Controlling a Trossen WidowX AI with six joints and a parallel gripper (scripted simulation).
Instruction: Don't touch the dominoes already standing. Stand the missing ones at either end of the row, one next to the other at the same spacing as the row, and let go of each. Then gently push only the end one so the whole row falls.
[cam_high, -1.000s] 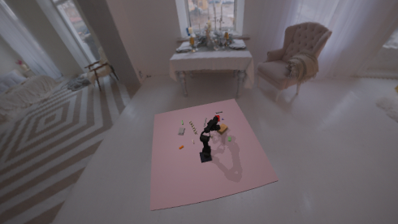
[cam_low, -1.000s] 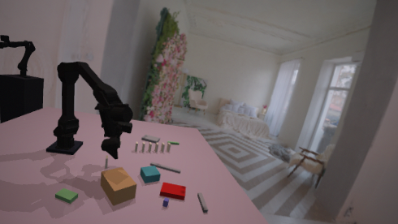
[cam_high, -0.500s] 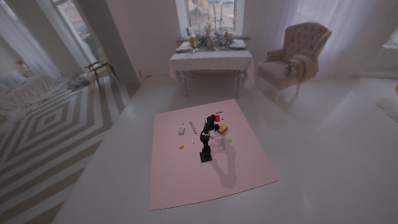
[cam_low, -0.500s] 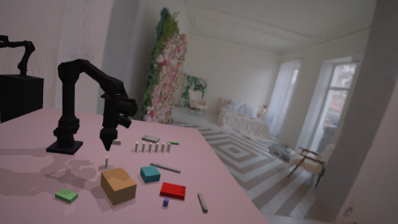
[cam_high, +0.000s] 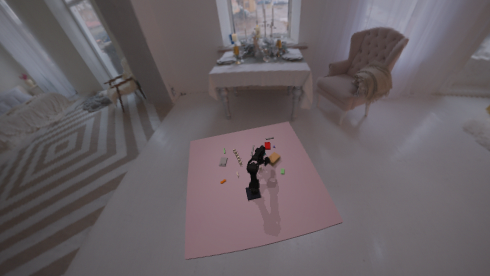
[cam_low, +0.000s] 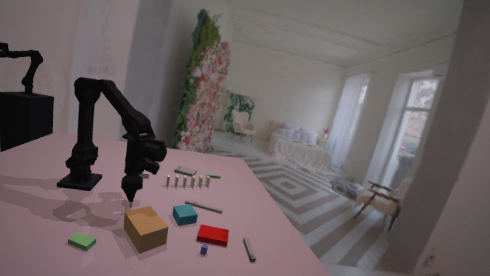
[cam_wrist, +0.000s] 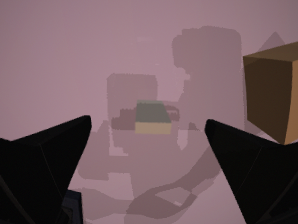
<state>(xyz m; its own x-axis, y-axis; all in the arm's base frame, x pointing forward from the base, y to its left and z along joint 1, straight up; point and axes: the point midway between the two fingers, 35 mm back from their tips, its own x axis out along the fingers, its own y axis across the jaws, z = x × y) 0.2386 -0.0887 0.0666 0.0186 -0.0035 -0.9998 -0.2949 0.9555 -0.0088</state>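
Observation:
A row of several small dominoes (cam_high: 237, 157) (cam_low: 187, 181) stands on the pink mat (cam_high: 225, 225) (cam_low: 40, 220) (cam_wrist: 80, 30). My gripper (cam_high: 260, 156) (cam_low: 131, 196) (cam_wrist: 150, 123) points straight down, open and empty, just left of a brown box (cam_high: 274, 158) (cam_low: 145, 228) (cam_wrist: 273, 96). In the wrist view a loose tan domino (cam_wrist: 153, 119) sits on the mat directly below, between my spread fingers and untouched. I cannot tell whether it stands or lies. The row is to the right of the gripper in the exterior view, well apart from it.
A teal box (cam_low: 185, 214), a red block (cam_high: 267, 145) (cam_low: 212, 235), a green tile (cam_high: 282, 171) (cam_low: 82, 241), a small purple cube (cam_low: 203, 249), grey bars (cam_low: 203, 206) (cam_low: 249, 249), a grey slab (cam_high: 223, 161) (cam_low: 185, 170) and an orange piece (cam_high: 223, 181) lie around. The arm's base (cam_high: 253, 192) (cam_low: 79, 181) stands behind.

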